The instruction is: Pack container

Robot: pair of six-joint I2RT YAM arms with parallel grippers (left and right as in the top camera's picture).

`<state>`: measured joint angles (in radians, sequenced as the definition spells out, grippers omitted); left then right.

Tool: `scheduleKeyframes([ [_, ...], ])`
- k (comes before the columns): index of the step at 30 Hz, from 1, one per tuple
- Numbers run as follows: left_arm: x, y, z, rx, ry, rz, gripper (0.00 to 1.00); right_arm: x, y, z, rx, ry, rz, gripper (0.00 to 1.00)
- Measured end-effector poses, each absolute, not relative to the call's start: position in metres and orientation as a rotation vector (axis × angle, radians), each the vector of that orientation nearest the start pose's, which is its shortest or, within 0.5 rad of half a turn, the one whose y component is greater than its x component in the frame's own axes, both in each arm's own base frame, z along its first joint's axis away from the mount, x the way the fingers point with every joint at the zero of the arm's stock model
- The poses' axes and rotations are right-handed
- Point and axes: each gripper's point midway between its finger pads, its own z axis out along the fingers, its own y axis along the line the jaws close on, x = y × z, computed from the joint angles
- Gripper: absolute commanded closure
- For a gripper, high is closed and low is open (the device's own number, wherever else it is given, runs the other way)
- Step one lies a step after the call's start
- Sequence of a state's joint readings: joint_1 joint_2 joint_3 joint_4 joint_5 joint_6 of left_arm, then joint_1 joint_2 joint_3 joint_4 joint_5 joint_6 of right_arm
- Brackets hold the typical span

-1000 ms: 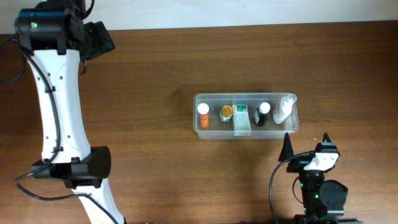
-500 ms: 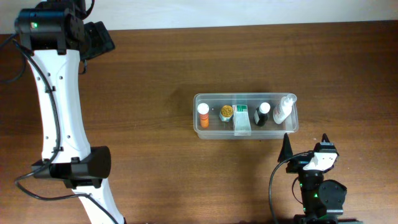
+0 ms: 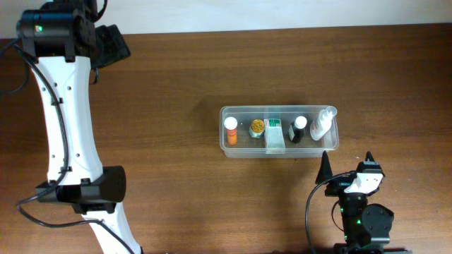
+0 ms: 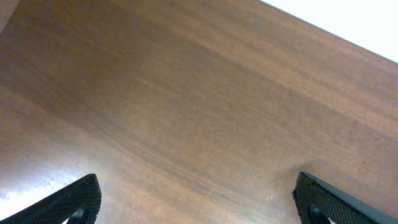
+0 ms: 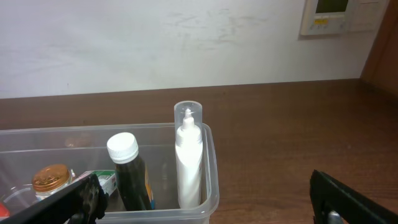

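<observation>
The clear plastic container [image 3: 236, 149] lies right of the table's middle. In it stand an orange bottle with a white cap [image 3: 230, 132], a gold-lidded jar [image 3: 257, 127], a white-and-green box [image 3: 274, 135], a dark bottle with a white cap [image 3: 297, 130] and a white squeeze bottle [image 3: 321, 125]. The right wrist view shows the container's end [image 5: 210, 180] with the dark bottle [image 5: 129, 177] and squeeze bottle [image 5: 188, 155]. My right gripper [image 3: 347, 164] is open and empty, just in front of the container. My left gripper [image 4: 199, 202] is open and empty over bare table at the far left.
The left arm [image 3: 67, 106] runs along the left side of the wooden table [image 3: 176, 77]. A white wall with a small wall panel [image 5: 331, 15] stands behind the table's far edge.
</observation>
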<state>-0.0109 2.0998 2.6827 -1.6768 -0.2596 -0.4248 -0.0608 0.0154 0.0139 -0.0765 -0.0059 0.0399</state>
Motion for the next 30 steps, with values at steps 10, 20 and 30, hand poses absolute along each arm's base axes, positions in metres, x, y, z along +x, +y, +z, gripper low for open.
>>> scheduleKeyframes([
  [10,0.460,-0.024,0.328,-0.173,2.385,0.260,0.01,0.246,-0.014,0.158,0.078,1.647,-0.011,0.02],
  [20,0.433,-0.033,0.224,0.081,2.193,0.256,0.01,0.246,-0.013,0.159,0.077,1.643,-0.009,0.02],
  [30,0.349,-0.004,0.180,0.021,1.994,0.183,0.01,0.246,-0.013,0.159,0.076,1.642,-0.009,0.02],
])
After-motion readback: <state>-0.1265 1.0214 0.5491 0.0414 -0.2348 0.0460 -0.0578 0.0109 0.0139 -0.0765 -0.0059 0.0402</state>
